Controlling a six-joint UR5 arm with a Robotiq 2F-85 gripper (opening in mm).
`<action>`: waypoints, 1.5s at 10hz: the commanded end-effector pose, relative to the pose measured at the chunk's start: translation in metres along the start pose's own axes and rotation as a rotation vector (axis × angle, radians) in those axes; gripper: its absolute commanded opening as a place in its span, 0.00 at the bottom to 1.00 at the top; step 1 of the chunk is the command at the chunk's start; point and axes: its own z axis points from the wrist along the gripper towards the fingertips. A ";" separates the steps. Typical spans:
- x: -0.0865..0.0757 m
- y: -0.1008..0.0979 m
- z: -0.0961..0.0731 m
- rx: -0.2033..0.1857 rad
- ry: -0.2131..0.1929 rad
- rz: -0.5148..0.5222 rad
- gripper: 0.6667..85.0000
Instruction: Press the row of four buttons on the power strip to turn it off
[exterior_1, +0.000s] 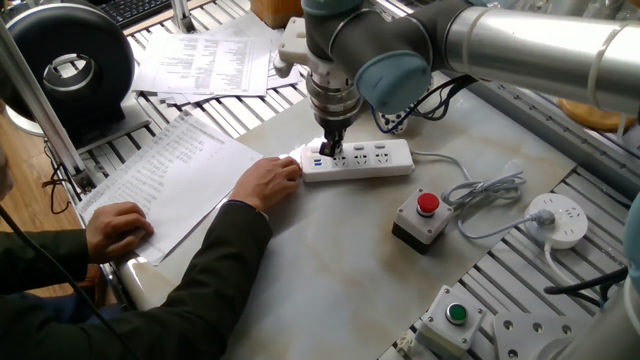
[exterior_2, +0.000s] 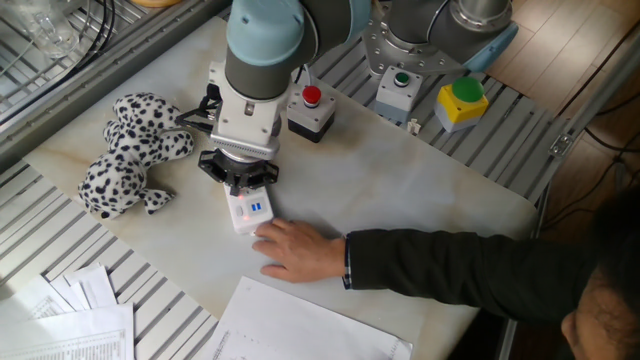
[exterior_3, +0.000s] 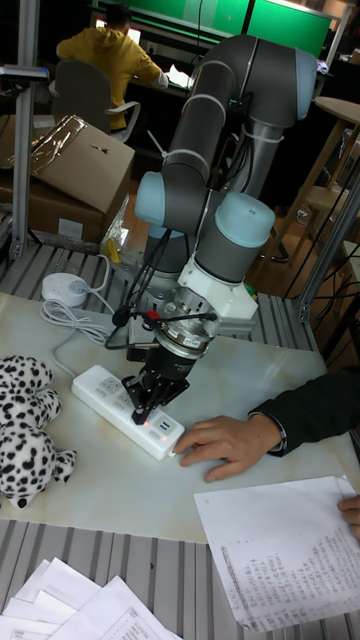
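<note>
At frame centre, the UR5's pincer (exterior_1: 330, 150) bears down on the USB end of the power strip (exterior_1: 372, 160); its fingers are closed. A person's hand (exterior_1: 268, 180) braces that end, sensible since the light, rigid plastic bar would likely skid on the smooth surface (exterior_1: 330, 260).

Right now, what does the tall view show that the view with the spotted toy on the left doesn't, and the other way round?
Only the tall view shows the round socket with its coiled cord, a cardboard box, and a person in yellow in the background. Only the other fixed view shows a green button and a yellow box. Both show the tool down on the power strip, a person's hand at the strip's end, the spotted toy and papers.
</note>
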 end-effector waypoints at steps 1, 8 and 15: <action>-0.002 -0.002 -0.003 -0.021 -0.008 0.001 0.00; 0.008 -0.009 0.009 -0.012 -0.020 -0.009 0.00; -0.008 0.024 -0.069 -0.041 0.046 0.061 0.00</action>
